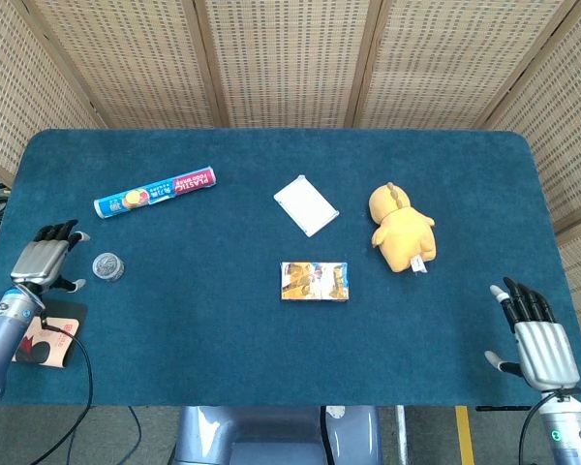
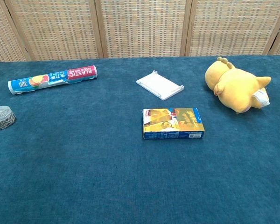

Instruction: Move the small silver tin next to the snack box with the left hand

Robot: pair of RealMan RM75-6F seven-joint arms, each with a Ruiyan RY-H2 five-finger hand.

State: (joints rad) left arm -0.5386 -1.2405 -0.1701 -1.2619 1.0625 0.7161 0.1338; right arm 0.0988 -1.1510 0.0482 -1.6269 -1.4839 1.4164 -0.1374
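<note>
The small silver tin (image 1: 107, 266) (image 2: 2, 116) sits on the blue table near its left edge. The snack box (image 1: 315, 281) (image 2: 172, 123), yellow and blue, lies flat near the table's middle. My left hand (image 1: 46, 260) hovers just left of the tin, fingers apart and holding nothing, a small gap between them. My right hand (image 1: 535, 332) stays at the front right corner, fingers spread and empty. Neither hand shows in the chest view.
A plastic wrap roll (image 1: 156, 193) lies at the back left. A white card holder (image 1: 306, 204) sits behind the snack box, and a yellow plush toy (image 1: 400, 229) lies to its right. A red and white packet (image 1: 48, 341) rests at the front left edge.
</note>
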